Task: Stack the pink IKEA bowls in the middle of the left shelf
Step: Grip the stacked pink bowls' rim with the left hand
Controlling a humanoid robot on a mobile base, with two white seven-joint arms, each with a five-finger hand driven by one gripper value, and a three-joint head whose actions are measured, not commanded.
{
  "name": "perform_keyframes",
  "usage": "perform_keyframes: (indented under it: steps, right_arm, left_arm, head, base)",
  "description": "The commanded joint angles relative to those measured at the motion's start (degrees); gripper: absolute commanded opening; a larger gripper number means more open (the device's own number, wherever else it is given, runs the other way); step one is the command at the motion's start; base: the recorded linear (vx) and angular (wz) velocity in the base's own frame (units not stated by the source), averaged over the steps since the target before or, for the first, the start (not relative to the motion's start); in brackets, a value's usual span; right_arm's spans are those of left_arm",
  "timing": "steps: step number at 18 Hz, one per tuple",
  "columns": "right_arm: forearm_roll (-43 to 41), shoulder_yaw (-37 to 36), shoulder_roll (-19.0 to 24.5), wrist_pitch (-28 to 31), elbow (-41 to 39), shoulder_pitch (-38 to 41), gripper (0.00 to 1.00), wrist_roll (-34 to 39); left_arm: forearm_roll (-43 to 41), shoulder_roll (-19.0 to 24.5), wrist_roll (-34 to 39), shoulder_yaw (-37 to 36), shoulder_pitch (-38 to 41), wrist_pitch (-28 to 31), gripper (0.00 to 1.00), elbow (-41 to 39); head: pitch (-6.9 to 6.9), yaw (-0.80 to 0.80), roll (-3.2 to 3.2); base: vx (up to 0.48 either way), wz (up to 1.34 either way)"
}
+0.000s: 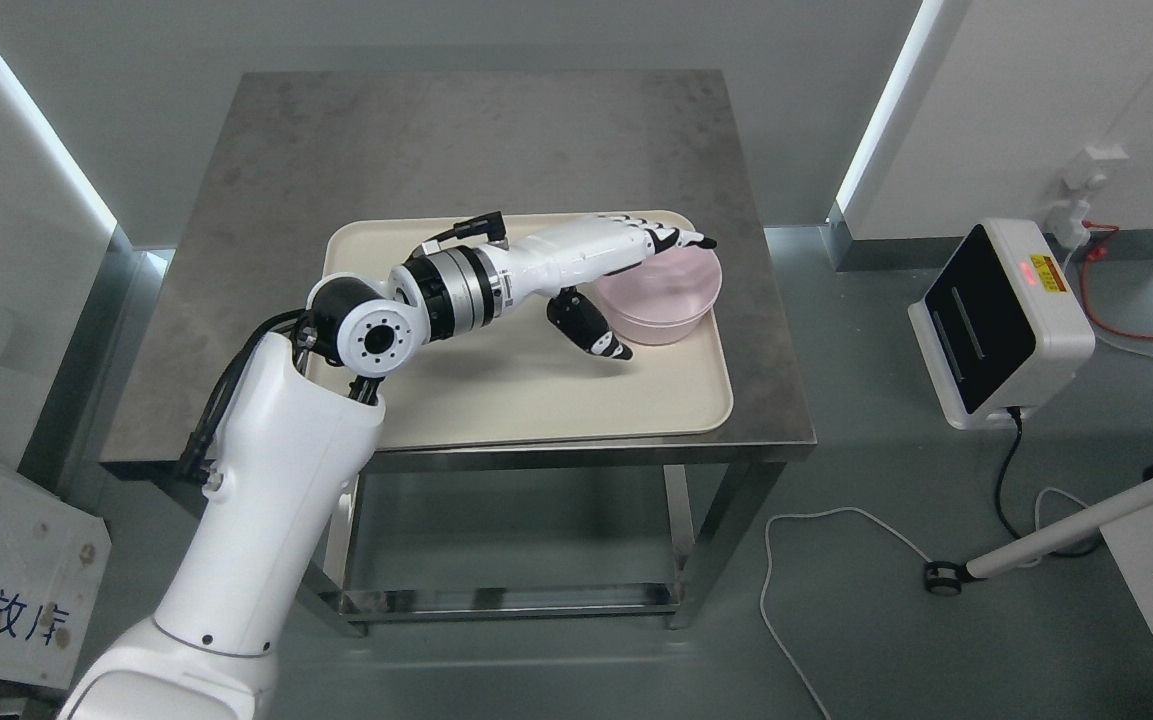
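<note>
A pink bowl (663, 300) stands on the right part of a cream tray (536, 395) on a grey metal table (266, 250). My left hand (651, 290) reaches in from the lower left over the tray. Its fingers (661, 238) stretch out flat above the bowl's far rim, and its thumb (596, 332) hangs down beside the bowl's near left wall. The hand is open around the bowl's left side and does not grip it. I cannot tell whether one bowl or a stack stands there. No shelf shows in this view.
A white device with a black face (1001, 320) and a red light stands on the floor at the right, with cables (836, 560) across the floor. A white box (6, 580) sits at the lower left. The table has a lower rail (506, 600).
</note>
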Motion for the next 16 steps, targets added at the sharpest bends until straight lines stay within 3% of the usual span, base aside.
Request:
perform_keyframes:
  steps: [1, 2, 9, 16]
  right_arm:
    - [0.0, -0.6, -1.0, -0.1, -1.9, 1.7, 1.00, 0.0]
    - [0.0, -0.6, -1.0, 0.0, -1.9, 1.7, 1.00, 0.0]
    - [0.0, -0.6, -1.0, 0.0, -1.9, 1.7, 1.00, 0.0]
    - [-0.1, -0.7, -1.0, 0.0, -1.9, 1.7, 1.00, 0.0]
  left_arm:
    - [-3.6, 1.9, -3.1, -3.3, -0.7, 0.5, 0.89, 0.3]
    - [-3.6, 1.3, -3.3, -3.5, -1.0, 0.5, 0.88, 0.3]
    - [-8.6, 0.0, -5.2, -5.9, -4.1, 0.5, 0.61, 1.6]
    - [-8.5, -1.7, -6.5, -5.8, -4.2, -0.2, 0.27, 3.7]
  head:
    - [0.00, 0.00, 0.00]
    - [0.00, 0.00, 0.00]
    - [0.00, 0.00, 0.00]
    - [0.00, 0.00, 0.00]
  base:
    - [0.000, 0.00]
    - [0.000, 0.00]
    - [0.000, 0.00]
    - [0.000, 0.00]
